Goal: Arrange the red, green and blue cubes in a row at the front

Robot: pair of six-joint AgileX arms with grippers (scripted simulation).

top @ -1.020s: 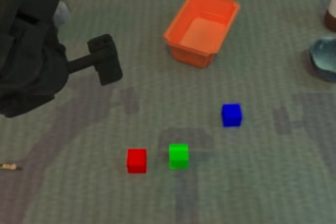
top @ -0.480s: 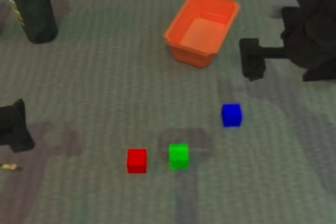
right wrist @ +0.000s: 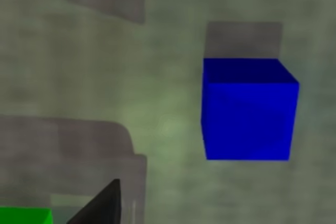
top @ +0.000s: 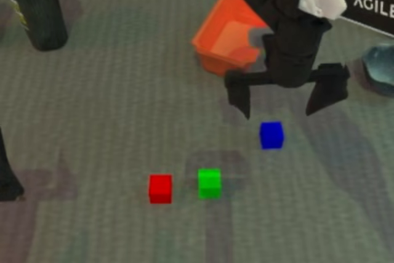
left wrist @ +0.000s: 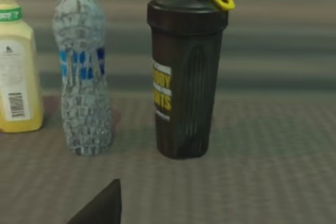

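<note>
Grey matting covers the table (top: 111, 103); nearest, red cube (top: 160, 188) and green cube (top: 209, 183) sit just apart. Blue cube (top: 271, 135) lies farther back. Above it hovers the right gripper (top: 280, 100), fingers spread wide, partly hiding the orange tub (top: 225, 35). Left gripper (top: 7, 177) is parked at the left edge, fingers unreadable.

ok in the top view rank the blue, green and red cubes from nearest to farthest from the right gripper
The right gripper hovers open, out in front of the orange tub.
1. Blue cube: nearest, just in front of the jaws and apart from the other two.
2. Green cube: farther forward and to the left.
3. Red cube: farthest, left of the green one.
</note>
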